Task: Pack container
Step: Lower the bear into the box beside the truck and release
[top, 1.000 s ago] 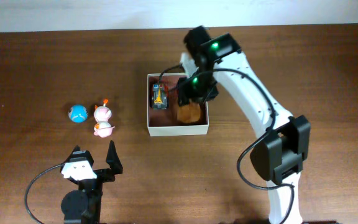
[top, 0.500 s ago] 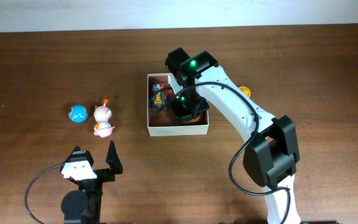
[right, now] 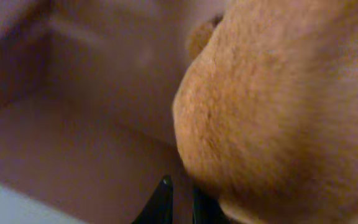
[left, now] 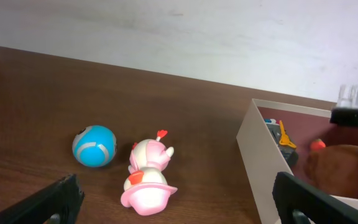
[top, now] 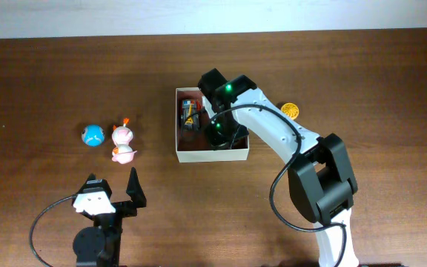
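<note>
— Where's the container [top: 212, 156]?
— In the middle of the tabletop [top: 362, 67], with a toy car [top: 190, 115] and a brown plush toy [right: 278, 106] inside.
— Right gripper [right: 180, 202]?
— Inside the container against the plush, fingertips nearly together, nothing between them.
— Left gripper [left: 176, 202]?
— Spread wide and empty, well left of the container.

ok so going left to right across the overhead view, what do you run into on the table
blue ball → pink figure (just one, lying down) → toy car inside the container → right gripper, also down in the container → orange disc
</note>
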